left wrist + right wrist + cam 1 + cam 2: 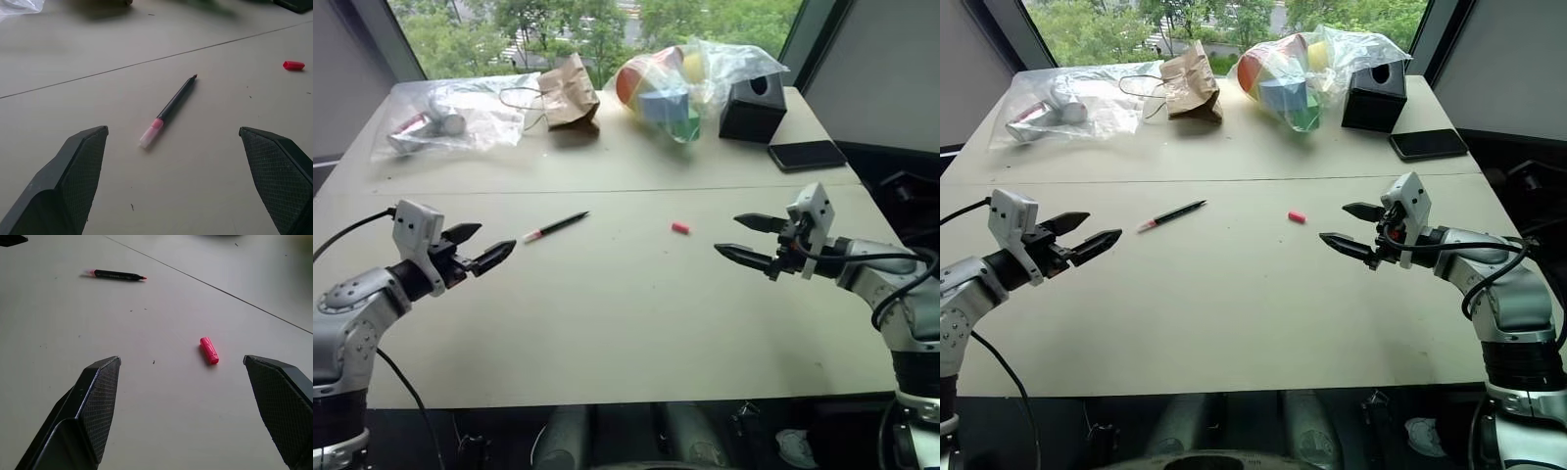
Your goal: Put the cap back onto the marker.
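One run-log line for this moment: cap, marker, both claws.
cap: loose on table | marker: uncapped, lying apart from cap | left claw: open, empty | right claw: open, empty | capping: not yet done

Pale beige tabletop [626,323] crossed by a thin seam, lit by daylight from a window [597,24] showing green trees; grey wall panels [876,69] flank it.

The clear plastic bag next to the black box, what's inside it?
Inside the clear plastic bag are coloured shapes: a blue block, something green, orange and yellow. The wrinkled plastic hides what each one is. The black box stands right beside it.
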You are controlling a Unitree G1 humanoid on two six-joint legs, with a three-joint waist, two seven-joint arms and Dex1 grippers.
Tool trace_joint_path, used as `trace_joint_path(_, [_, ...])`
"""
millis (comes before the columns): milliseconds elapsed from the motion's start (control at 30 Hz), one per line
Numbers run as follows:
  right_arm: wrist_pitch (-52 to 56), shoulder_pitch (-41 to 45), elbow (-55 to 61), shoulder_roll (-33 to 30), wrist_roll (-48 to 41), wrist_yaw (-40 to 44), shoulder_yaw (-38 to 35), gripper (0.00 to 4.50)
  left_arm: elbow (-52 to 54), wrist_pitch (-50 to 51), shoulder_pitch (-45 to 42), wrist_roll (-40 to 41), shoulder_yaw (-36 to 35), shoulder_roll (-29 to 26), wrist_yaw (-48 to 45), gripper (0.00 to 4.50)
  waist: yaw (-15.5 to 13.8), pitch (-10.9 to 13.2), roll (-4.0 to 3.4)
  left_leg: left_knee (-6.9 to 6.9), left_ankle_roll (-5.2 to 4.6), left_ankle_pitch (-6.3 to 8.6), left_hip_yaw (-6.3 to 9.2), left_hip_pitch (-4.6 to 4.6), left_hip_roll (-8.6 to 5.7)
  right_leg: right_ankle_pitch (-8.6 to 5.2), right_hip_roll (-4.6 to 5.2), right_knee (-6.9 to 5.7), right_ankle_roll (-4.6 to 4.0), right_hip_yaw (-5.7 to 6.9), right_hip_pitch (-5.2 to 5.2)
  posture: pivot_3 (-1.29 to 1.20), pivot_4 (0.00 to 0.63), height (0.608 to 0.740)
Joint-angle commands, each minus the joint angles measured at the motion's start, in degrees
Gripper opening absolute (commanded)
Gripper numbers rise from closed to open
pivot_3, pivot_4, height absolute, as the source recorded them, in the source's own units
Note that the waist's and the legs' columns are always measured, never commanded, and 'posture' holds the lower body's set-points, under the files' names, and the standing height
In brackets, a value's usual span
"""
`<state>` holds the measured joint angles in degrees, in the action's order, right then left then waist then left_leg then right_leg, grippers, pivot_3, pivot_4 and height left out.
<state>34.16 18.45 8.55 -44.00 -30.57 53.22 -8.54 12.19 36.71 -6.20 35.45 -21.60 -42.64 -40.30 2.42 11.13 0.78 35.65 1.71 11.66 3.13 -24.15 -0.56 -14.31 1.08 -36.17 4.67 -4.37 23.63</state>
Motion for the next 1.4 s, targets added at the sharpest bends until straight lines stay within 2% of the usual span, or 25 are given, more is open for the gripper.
trace_joint_path(33, [-0.7,0.4,2.3,-0.4,-0.7,-0.3,-1.7,4.16,0.9,-2.4,0.2,-1.1,-1.4,-1.4,-1.1,4.49,0.0,0.0,0.00,0.00,0.00,0.00,0.00,0.00,0.00,0.00,-0.01,0.00,0.00,0.00,0.00,0.00,0.150,0.740])
trace_joint_path(1000, [-1.6,0.5,0.6,-0.1,1.1,-1.6,-0.8,4.16,0.4,-2.3,2.1,-1.3,-4.3,-2.3,-2.0,4.49,-0.1,0.0,0.00,0.02,0.00,0.00,-0.02,0.01,0.03,0.00,-0.02,-0.01,-0.01,0.00,0.00,0.00,0.150,0.740])
trace_joint_path(1233, [-1.7,3.1,-0.3,0.2,1.7,-2.9,-0.7,4.16,-5.0,-7.1,-3.8,-4.3,-1.3,-2.8,-3.7,4.49,-0.2,0.0,0.00,0.03,0.00,0.00,-0.02,0.02,0.03,0.01,-0.03,-0.03,0.00,0.01,-0.01,0.00,0.150,0.740])
trace_joint_path(1400, [-2.1,4.0,0.1,0.8,2.1,-4.9,-1.5,4.16,-18.2,-14.0,-15.8,-9.6,6.8,-2.9,-10.1,4.49,-0.6,0.0,0.01,0.10,0.00,0.00,-0.18,0.02,0.02,0.01,-0.16,-0.04,-0.01,0.10,-0.06,0.00,0.150,0.740])
